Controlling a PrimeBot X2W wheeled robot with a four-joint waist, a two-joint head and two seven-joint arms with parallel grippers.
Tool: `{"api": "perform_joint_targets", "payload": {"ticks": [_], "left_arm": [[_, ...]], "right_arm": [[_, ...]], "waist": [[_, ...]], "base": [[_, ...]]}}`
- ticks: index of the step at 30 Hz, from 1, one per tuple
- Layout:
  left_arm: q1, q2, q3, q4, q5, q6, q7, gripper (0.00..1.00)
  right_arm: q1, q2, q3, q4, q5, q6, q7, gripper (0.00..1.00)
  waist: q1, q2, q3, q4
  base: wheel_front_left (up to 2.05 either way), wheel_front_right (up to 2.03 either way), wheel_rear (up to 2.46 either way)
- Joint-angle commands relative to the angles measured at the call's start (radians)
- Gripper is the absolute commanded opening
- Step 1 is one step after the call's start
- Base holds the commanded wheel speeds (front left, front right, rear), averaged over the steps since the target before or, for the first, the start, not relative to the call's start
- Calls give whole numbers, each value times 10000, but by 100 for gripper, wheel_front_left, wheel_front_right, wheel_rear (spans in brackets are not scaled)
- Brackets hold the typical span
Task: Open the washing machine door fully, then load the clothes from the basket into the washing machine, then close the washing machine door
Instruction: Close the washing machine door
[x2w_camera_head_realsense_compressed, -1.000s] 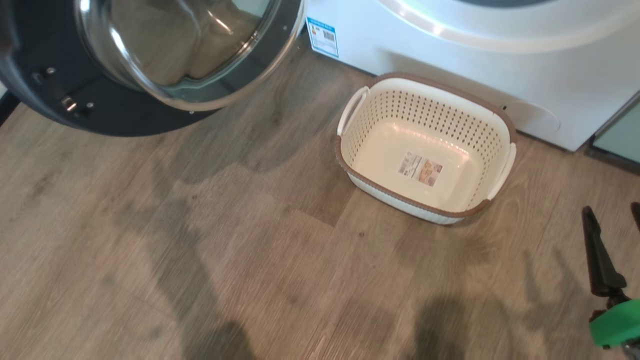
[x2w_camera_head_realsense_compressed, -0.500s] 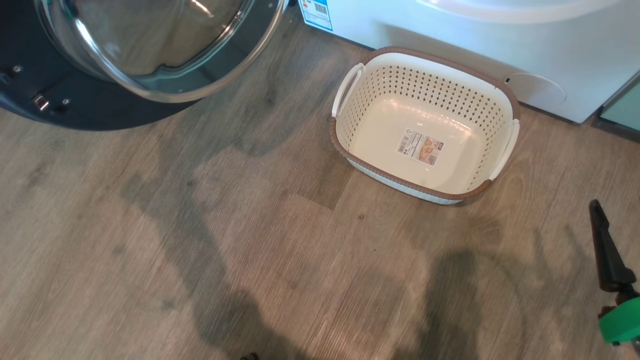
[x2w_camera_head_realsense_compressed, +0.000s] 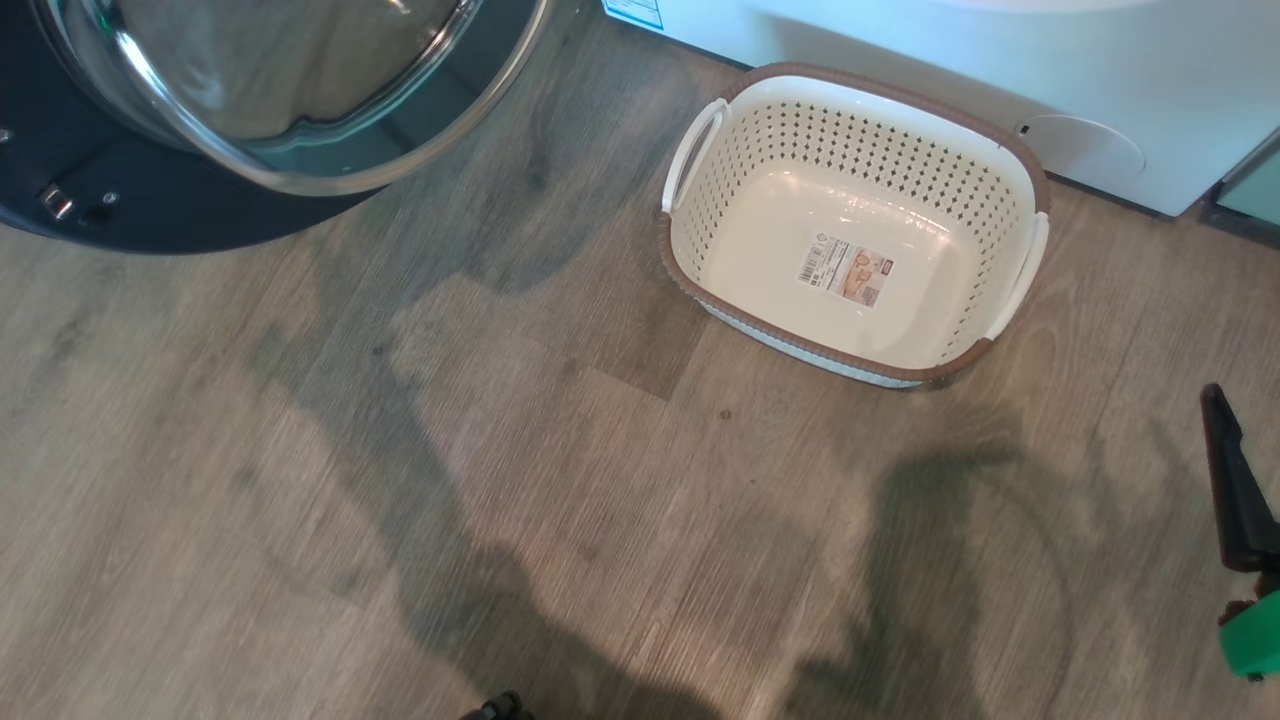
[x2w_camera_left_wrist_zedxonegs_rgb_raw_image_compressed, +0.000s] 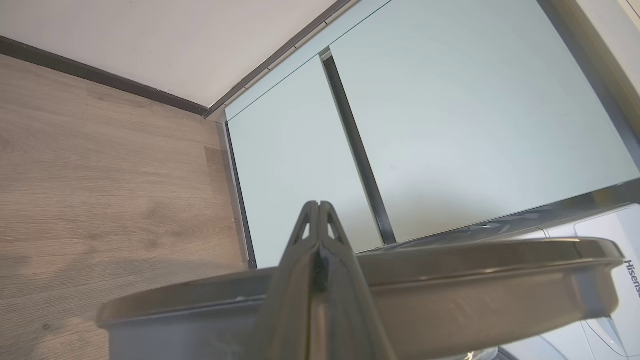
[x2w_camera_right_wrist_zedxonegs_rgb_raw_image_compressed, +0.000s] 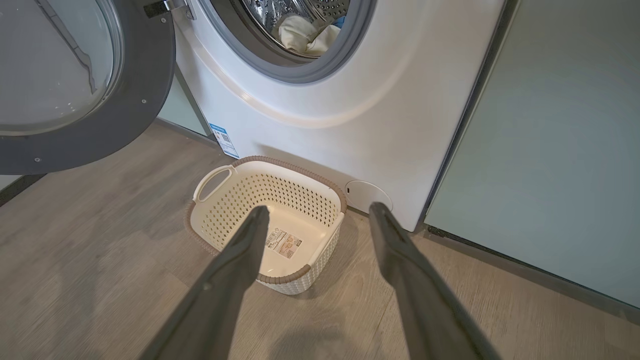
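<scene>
i am looking along the right gripper (x2w_camera_right_wrist_zedxonegs_rgb_raw_image_compressed: 319, 207), whose two long fingers are standing wide apart with nothing between them. the wood-look floor (x2w_camera_right_wrist_zedxonegs_rgb_raw_image_compressed: 100, 260) is spreading out under and to both sides of them. past the right finger, the pale mint cabinet panel (x2w_camera_right_wrist_zedxonegs_rgb_raw_image_compressed: 550, 150) is filling that side. the washing machine (x2w_camera_right_wrist_zedxonegs_rgb_raw_image_compressed: 380, 100) is standing straight ahead of the fingertips and rising above them, its round mouth uncovered. the washing machine door (x2w_camera_right_wrist_zedxonegs_rgb_raw_image_compressed: 150, 75) is hanging open well off to the left of the left finger, its dark rim and clear glass bowl facing me.

the basket (x2w_camera_right_wrist_zedxonegs_rgb_raw_image_compressed: 280, 192) is sitting on the floor just beyond the left fingertip, close against the foot of the machine. the left finger is crossing in front of its near wall. the clothes (x2w_camera_right_wrist_zedxonegs_rgb_raw_image_compressed: 305, 37) are lying inside the drum, high above the gap between the fingertips, as a pale crumpled bundle with a bit of blue beside it.

the round service flap (x2w_camera_right_wrist_zedxonegs_rgb_raw_image_compressed: 360, 192) is showing right at the tip of the right finger. the blue sticker (x2w_camera_right_wrist_zedxonegs_rgb_raw_image_compressed: 223, 141) is sitting up and left of the left fingertip, and the label (x2w_camera_right_wrist_zedxonegs_rgb_raw_image_compressed: 283, 243) is lying on the basket bottom just right of the left finger.

the left gripper (x2w_camera_left_wrist_zedxonegs_rgb_raw_image_compressed: 315, 210) is keeping its fingers pressed together on nothing, pointing at more mint panels. a wide grey rim (x2w_camera_left_wrist_zedxonegs_rgb_raw_image_compressed: 475, 270) is running across behind them; i cannot tell whether they are touching it.
</scene>
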Motion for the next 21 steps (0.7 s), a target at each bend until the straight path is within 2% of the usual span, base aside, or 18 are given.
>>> {"api": "perform_joint_targets", "payload": {"ticks": [1, 21], "left_arm": [[-220, 645, 148, -251, 15, -29, 55, 0], [-225, 677, -364, -564, 65, -201, 1084, 0]], "right_arm": [[-180, -220, 129, -405, 65, -29, 14, 100], [-191, -146, 226, -287, 27, -29, 152, 100]], "waist": [[-1, 0, 6, -1], [-1, 0, -38, 148]], "base": [[0, 0, 0], [0, 0, 0]]}}
